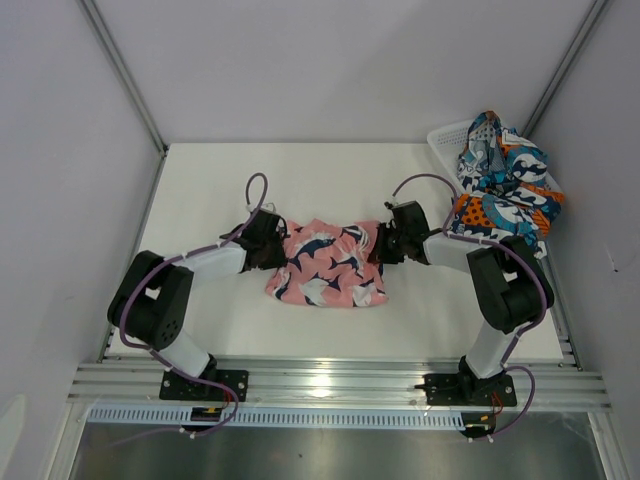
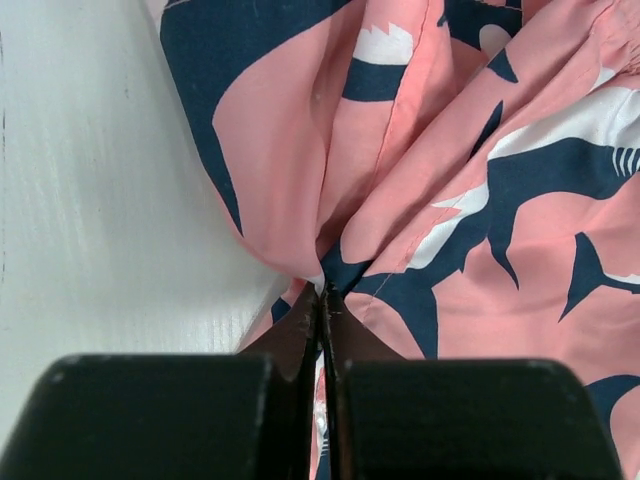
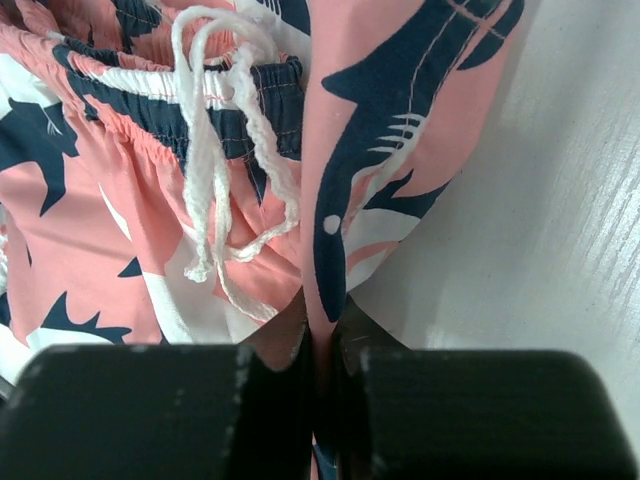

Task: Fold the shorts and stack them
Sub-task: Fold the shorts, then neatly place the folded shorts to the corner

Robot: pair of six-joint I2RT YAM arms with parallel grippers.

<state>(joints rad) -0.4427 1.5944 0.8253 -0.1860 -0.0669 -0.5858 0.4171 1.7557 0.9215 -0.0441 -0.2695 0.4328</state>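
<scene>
The pink shorts (image 1: 325, 266) with navy-and-white sharks lie bunched on the white table between the two arms. At their left edge my left gripper (image 1: 274, 243) is shut on a pinch of the pink fabric (image 2: 400, 200), the cloth gathering into its jaws (image 2: 325, 296). On the right side my right gripper (image 1: 383, 243) is shut on a fold of the same shorts (image 3: 370, 150), beside the white drawstring (image 3: 215, 170) and waistband. The blue, teal, orange and white shorts (image 1: 503, 185) are heaped on the basket at the back right.
A white mesh basket (image 1: 447, 137) stands at the back right corner, mostly covered by the patterned shorts. Grey walls close the table on three sides. An aluminium rail (image 1: 330, 380) with the arm bases runs along the near edge.
</scene>
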